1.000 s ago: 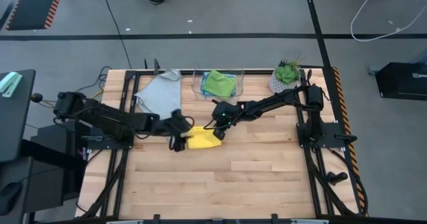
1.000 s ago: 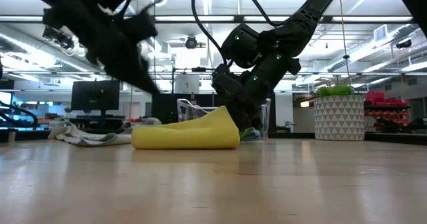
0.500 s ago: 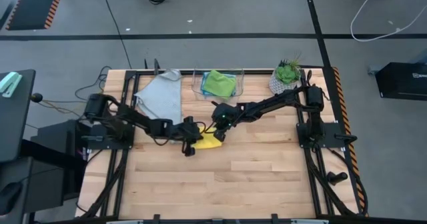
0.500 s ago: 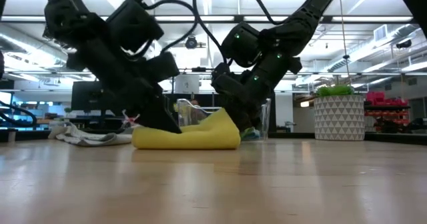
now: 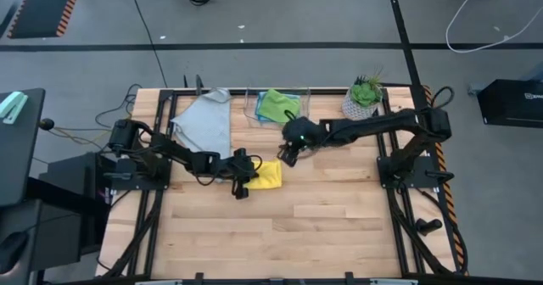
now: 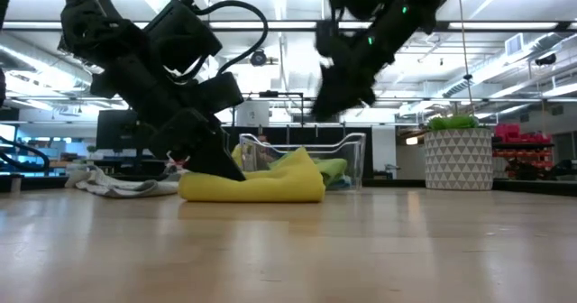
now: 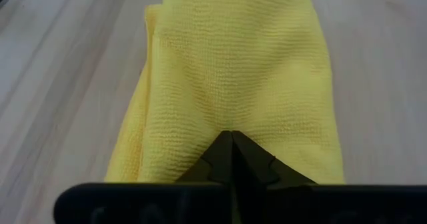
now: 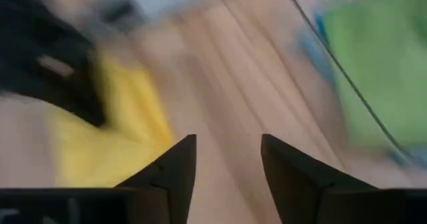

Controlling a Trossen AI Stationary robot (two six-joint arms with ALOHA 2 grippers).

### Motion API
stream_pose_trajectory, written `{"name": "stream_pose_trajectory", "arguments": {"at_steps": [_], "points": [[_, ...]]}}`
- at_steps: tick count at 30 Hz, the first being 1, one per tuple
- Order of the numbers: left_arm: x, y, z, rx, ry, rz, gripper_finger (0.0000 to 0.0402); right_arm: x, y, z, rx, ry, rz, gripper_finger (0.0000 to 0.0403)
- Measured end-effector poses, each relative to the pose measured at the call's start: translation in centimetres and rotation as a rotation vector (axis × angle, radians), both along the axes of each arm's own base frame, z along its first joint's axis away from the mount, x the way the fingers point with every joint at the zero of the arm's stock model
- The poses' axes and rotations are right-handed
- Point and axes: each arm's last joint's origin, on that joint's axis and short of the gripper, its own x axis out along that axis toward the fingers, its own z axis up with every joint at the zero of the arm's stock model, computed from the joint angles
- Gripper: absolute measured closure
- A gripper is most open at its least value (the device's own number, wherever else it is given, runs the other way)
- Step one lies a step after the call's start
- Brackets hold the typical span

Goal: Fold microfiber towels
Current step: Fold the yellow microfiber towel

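A folded yellow towel (image 5: pixel 270 175) lies on the wooden table's middle, its right end humped up (image 6: pixel 302 163). My left gripper (image 5: pixel 250 173) is shut at the towel's left end (image 7: pixel 231 139). My right gripper (image 5: pixel 289 154) hangs open above and beyond the towel's right end (image 6: pixel 335 100), touching nothing; its wrist view shows the yellow towel (image 8: pixel 123 141) below it. A grey towel (image 5: pixel 206 120) lies spread at the far left. A green towel (image 5: pixel 278 105) rests on a light blue one inside a clear bin (image 6: pixel 347 145). My left gripper has its shut fingertips (image 7: pixel 220 154) on the yellow towel's top layer, close to its left end (image 7: pixel 233 121). The fingers slant down from the table's left and lie along the towel. Whether cloth is caught between the tips, the tips hide. The towel rests on the table.
A potted plant (image 5: pixel 363 97) in a white patterned pot stands at the far right corner (image 6: pixel 458 154). The clear bin (image 5: pixel 302 98) sits at the far edge just behind the yellow towel. Bare wood lies toward the near edge (image 5: pixel 280 234).
My left gripper has come down and rightward onto the yellow towel's left end and has shut there. My right gripper has opened, let go of the towel's right end and risen, drawing back toward the far right. The towel stays on the table.
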Motion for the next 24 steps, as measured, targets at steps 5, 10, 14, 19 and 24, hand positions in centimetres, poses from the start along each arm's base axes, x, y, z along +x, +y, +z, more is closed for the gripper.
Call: {"name": "stream_pose_trajectory", "arguments": {"at_steps": [5, 10, 14, 19, 24], "points": [[0.1, 0.1, 0.1, 0.01, -0.015, 0.032, 0.0392, 1.2, 4.1, -1.1, -0.006, -0.222, 0.116, 0.0309], [0.2, 0.1, 0.2, 0.011, -0.029, 0.037, 0.0385, 2.2, 6.6, -4.5, -0.031, -0.309, 0.08, 0.039], [0.2, 0.1, 0.2, 0.009, -0.036, 0.037, 0.0396, 3.1, 6.7, -7.0, -0.031, -0.26, 0.049, 0.0382], [0.2, 0.1, 0.2, 0.002, -0.036, 0.058, 0.0385, 3.6, 6.6, -9.6, -0.071, -0.185, 0.044, 0.0397], [0.1, 0.2, 0.3, 0.021, -0.039, 0.081, 0.0396, 3.5, 6.6, -11.0, -0.082, -0.146, 0.039, 0.0396]]}}
